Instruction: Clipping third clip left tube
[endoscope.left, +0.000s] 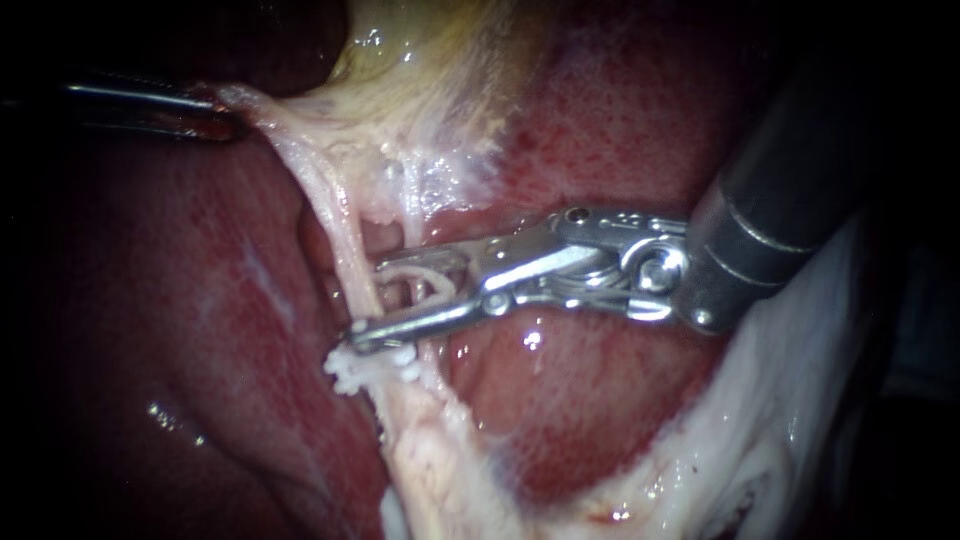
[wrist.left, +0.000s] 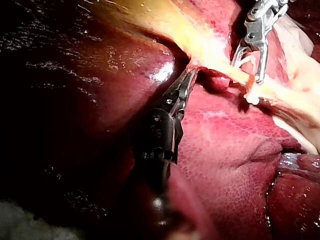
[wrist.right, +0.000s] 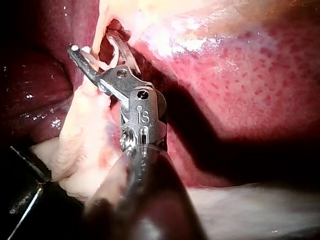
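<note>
My right instrument comes in from the right with its jaws open and astride the pale left tube. A white clip shows in the gap between the jaws. Just below the lower jaw, white clips sit on the same strand of tissue. At the upper left, my left instrument is shut on the edge of the gallbladder and holds it taut. The right wrist view shows the open jaws around the strand. The left wrist view shows my left instrument gripping tissue, with my right instrument ahead of it.
Red liver lies behind and around the tubes, with a darker lobe to the left. A second thin tube runs just right of the left one. White fatty tissue spreads at the lower right.
</note>
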